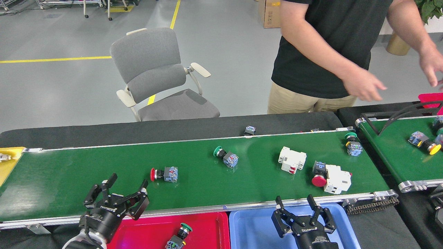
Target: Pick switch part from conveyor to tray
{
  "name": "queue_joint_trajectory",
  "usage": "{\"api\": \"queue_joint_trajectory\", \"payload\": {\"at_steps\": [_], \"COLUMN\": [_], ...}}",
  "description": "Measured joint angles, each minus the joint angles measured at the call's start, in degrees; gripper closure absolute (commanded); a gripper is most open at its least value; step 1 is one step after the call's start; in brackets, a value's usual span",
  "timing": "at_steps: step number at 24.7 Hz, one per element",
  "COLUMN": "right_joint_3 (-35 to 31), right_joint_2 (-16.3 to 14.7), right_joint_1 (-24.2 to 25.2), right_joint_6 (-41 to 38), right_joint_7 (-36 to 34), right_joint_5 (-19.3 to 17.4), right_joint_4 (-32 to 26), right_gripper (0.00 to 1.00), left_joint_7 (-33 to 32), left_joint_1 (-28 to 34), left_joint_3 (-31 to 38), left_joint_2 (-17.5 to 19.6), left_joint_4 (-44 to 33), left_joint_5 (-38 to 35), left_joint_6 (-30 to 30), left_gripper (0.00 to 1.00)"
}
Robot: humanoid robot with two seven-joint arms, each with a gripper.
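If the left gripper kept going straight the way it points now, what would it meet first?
Probably the red-capped switch lying on the conveyor. The left gripper, jaws open, points up and slightly right across the near rail toward it. Its height above the belt is unclear from this one view, so it might pass over.

At the lower left of the frame, the black metal two-fingered left gripper (116,191) has linkage fingers on a round black wrist with small white lettering. The matching black right gripper (300,210), lower centre-right, bears pale lettering on its body.
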Motion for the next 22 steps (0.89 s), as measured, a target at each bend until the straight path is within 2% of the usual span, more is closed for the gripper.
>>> {"api": "queue_joint_trajectory", "payload": {"at_steps": [9, 22], "right_joint_3": [5.4, 5.6], "right_joint_2": [0.5, 0.4], "right_joint_1": [-7.2, -11.2], "right_joint_6": [7.5, 8.8], "right_joint_7": [0.0, -0.1], "right_joint_5": [0.6, 0.6], "right_joint_4": [8.0, 13.6], "right_gripper": [0.0, 0.0], "left_joint_7": [-0.4, -0.4], "left_joint_1": [-6.3, -8.8], "left_joint_3": [0.2, 0.4], "left_joint_2": [-0.3, -0.1], "left_joint_4": [8.5, 13.8], "left_joint_5": [0.0, 0.0], "left_joint_6": [1.1, 1.3], "left_gripper": [0.0, 0.0]}}
